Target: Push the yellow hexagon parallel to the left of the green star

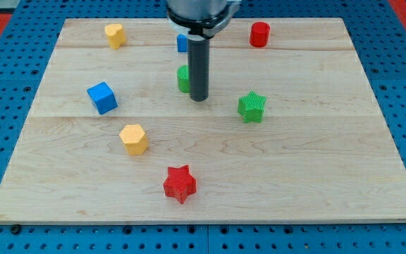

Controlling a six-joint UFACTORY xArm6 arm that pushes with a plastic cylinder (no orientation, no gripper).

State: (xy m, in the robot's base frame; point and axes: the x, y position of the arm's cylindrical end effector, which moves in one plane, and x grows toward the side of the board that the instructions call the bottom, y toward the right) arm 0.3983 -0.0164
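Camera view shows my tip [199,98] gripping nothing, being a bare rod end set on the wooden board [316,176], just beside a partly hidden green block [182,78]. Its rod stands upright near the board's middle top. Well apart, the yellow hexagon [134,138] sits toward the view's lower left of the green star [251,106].

green block [182,78]: half hidden by rod, shape unclear | blue block [181,43]: mostly hidden, shape unclear
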